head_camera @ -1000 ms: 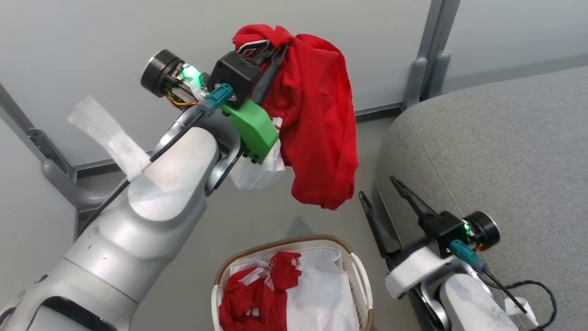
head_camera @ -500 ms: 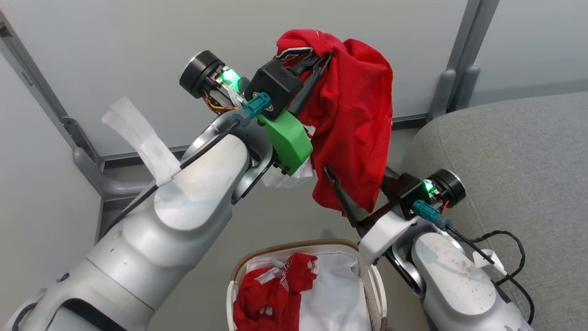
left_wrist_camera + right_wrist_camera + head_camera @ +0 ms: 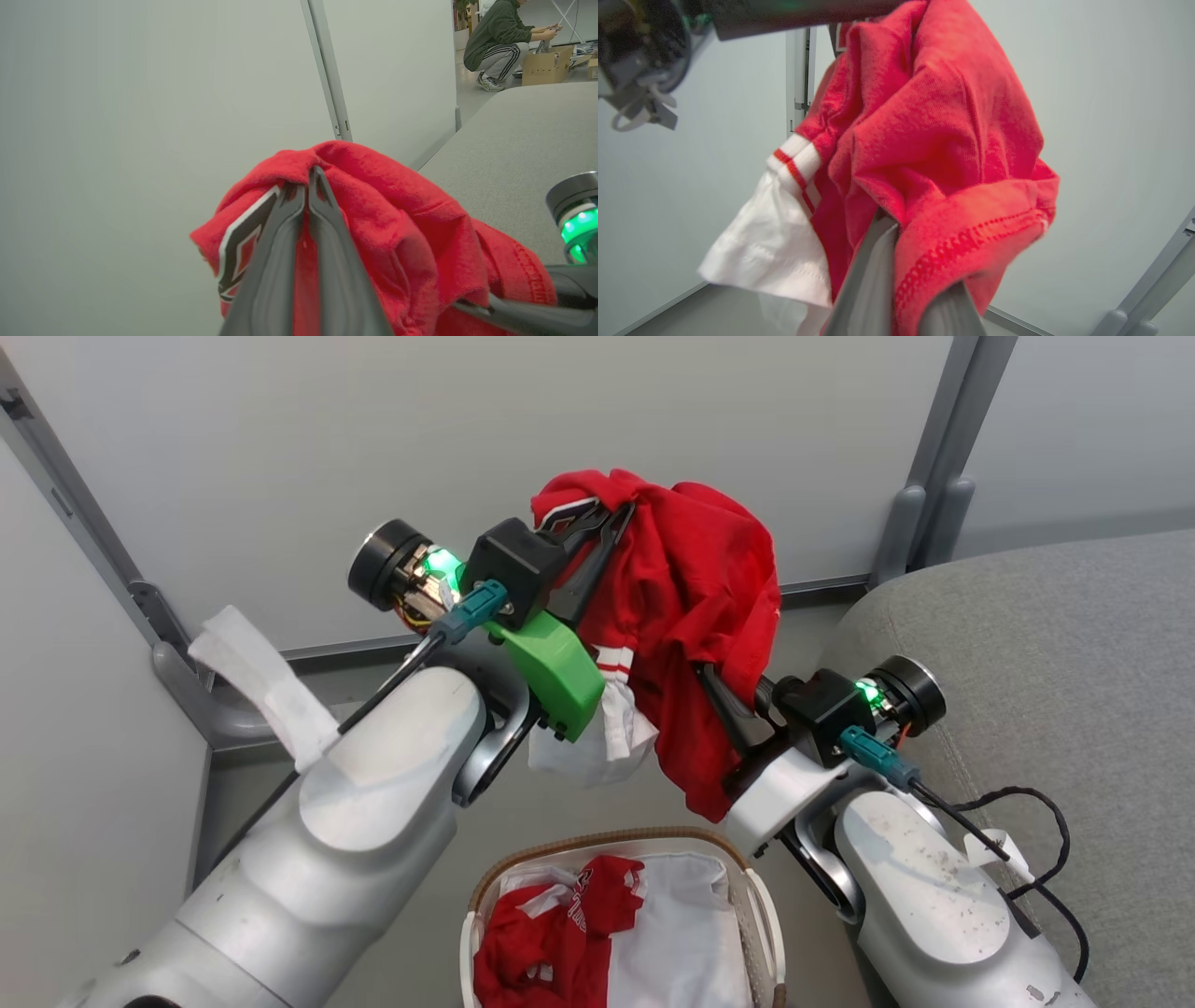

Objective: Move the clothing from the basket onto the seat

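A red jersey (image 3: 700, 579) hangs in the air, pinched near its collar by the tightly closed left fingers (image 3: 336, 261) and trailing down below their tips, long axis near vertical. The right fingers (image 3: 871, 280) push into its lower hem from underneath with cloth between them; they clamp it. The grey sofa seat (image 3: 1027, 644) lies just beyond the right fingers, nearer that arm, and a second jersey (image 3: 541, 943) lies in the basket (image 3: 597, 837) below.
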